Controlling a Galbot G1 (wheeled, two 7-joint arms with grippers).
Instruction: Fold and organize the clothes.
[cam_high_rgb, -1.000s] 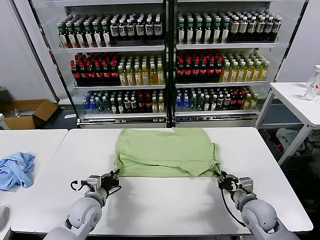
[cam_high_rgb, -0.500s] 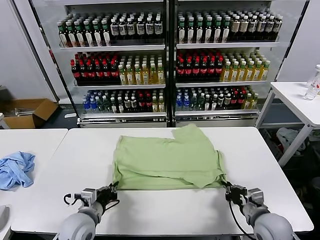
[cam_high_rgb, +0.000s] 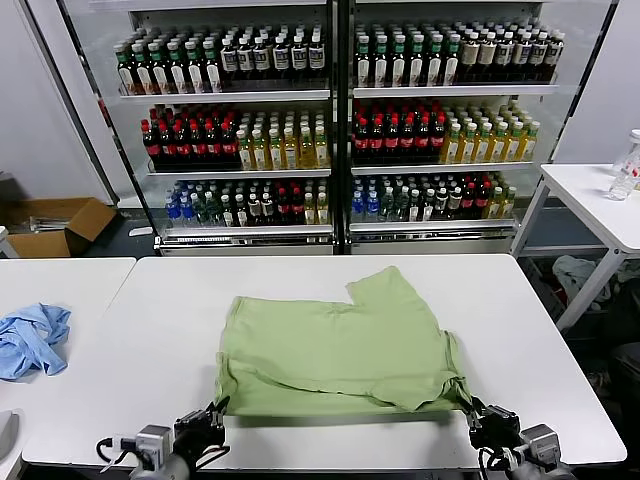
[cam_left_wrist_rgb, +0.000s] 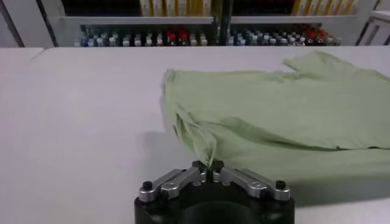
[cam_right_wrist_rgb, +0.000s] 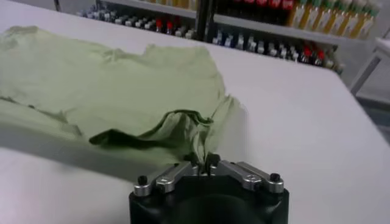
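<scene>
The pale green shirt (cam_high_rgb: 340, 345) lies folded on the white table (cam_high_rgb: 150, 340), its near edge close to the table's front. My left gripper (cam_high_rgb: 215, 415) is shut on the shirt's near left corner (cam_left_wrist_rgb: 204, 146), pinching a fold of fabric at the fingertips (cam_left_wrist_rgb: 209, 168). My right gripper (cam_high_rgb: 475, 412) is shut on the near right corner (cam_right_wrist_rgb: 201, 131), fabric bunched between its tips (cam_right_wrist_rgb: 203, 163). A sleeve (cam_high_rgb: 385, 285) sticks out at the far edge. No red-and-white patch or buttons show.
A light-blue cloth (cam_high_rgb: 30, 340) lies on the adjoining table at the left. Glass-door coolers full of bottles (cam_high_rgb: 330, 120) stand behind. Another white table (cam_high_rgb: 600, 200) is at the right; a cardboard box (cam_high_rgb: 55, 225) sits on the floor at the left.
Both grippers have pulled back toward me along the table, dragging the shirt's near edge with them. The shirt has slid nearer and its far sleeve has come into view.
</scene>
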